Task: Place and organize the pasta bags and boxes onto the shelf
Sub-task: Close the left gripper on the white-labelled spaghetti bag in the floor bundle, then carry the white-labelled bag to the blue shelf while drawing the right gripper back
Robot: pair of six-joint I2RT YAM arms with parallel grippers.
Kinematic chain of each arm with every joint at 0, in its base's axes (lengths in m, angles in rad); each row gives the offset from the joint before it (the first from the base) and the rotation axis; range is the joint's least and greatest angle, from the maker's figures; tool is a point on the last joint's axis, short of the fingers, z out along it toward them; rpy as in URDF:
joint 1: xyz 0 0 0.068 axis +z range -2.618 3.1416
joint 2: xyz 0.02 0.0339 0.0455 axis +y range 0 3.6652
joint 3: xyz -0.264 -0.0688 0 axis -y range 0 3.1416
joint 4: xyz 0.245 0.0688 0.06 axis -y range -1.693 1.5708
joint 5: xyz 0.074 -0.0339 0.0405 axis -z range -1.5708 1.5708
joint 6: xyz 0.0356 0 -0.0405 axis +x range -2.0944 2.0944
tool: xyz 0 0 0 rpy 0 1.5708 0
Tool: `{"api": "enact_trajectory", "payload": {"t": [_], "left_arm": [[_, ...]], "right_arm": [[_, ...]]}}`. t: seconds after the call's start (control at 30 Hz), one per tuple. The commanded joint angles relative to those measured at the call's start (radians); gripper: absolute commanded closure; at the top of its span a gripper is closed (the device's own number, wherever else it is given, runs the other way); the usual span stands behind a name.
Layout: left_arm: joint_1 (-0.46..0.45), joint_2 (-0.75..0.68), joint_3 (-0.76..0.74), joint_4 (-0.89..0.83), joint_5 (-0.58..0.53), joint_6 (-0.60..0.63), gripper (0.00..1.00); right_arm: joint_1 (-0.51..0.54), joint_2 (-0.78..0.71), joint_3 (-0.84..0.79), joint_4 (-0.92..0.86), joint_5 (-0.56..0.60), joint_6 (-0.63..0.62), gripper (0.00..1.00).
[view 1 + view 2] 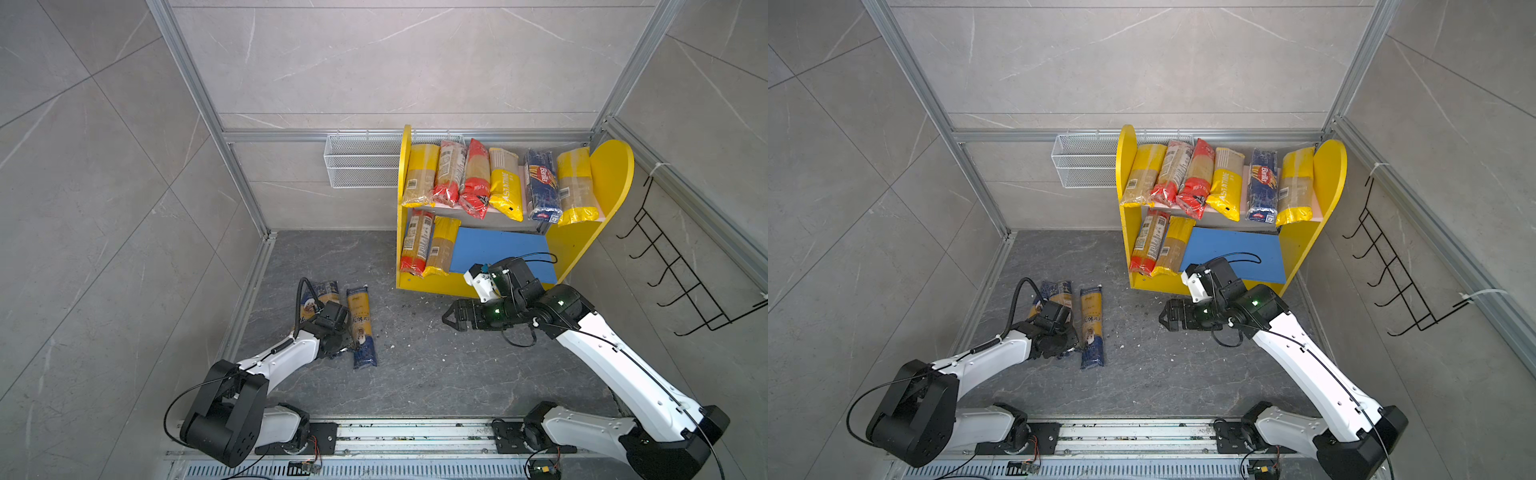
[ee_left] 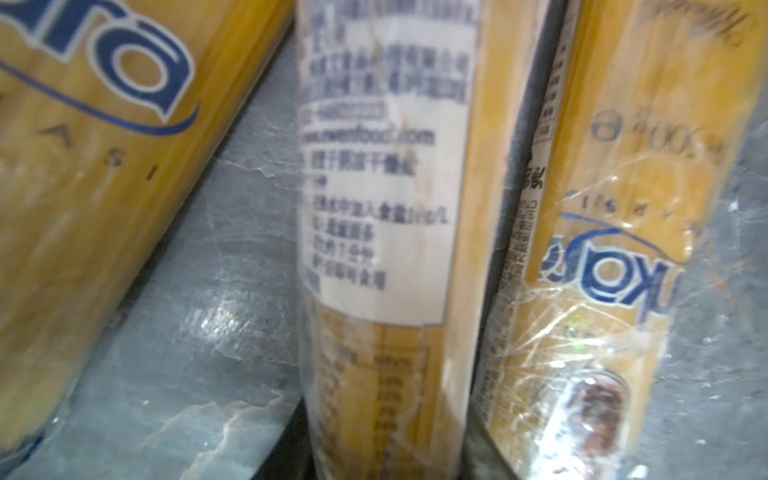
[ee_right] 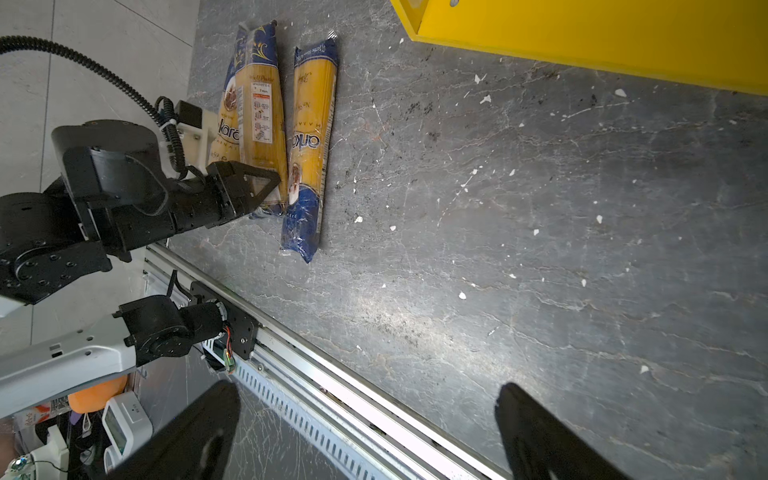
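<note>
The dark stone table [image 1: 436,374] carries everything. At its back stands the shelf [image 1: 613,178]. Six packets fill the pink upper board, and two lean at one end of the blue lower board [image 1: 498,249]. The rest of that board is bare, so aim there.

Three more packets lie on the table near your left arm, well apart from the shelf. Your left gripper [image 3: 262,195] is clenched on the near end of the middle packet [image 3: 262,120]. That packet lies close between the outer packet [image 3: 226,124] and the inner packet [image 3: 309,141].

Lift straight up before you swing, or you will likely drag a neighbour along. Held by one end, the long packet will probably droop, so go slowly.

Your right gripper [image 3: 365,440] hangs released, fingers wide, in front of the shelf. Use it to steady the free end.
</note>
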Motion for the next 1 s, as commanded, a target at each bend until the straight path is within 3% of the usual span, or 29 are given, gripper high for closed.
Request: {"api": "enact_trajectory", "payload": {"t": [0.0,0.5,0.7,0.97], "left_arm": [[-0.004,-0.031,-0.05,-0.154,0.047,0.02,1.0],[-0.005,-0.389,0.073,-0.315,0.071,0.187,1.0],[-0.012,-0.433,0.166,-0.374,0.125,0.202,1.0],[-0.086,-0.464,0.277,-0.428,0.138,0.176,1.0]], "right_arm": [[-0.003,-0.026,-0.019,-0.007,-0.005,0.017,0.0],[-0.003,-0.082,-0.022,-0.004,-0.022,0.042,0.0],[-0.003,-0.121,-0.008,-0.036,0.001,0.043,0.0],[-0.005,-0.195,-0.011,-0.082,0.039,0.056,0.0]]}}
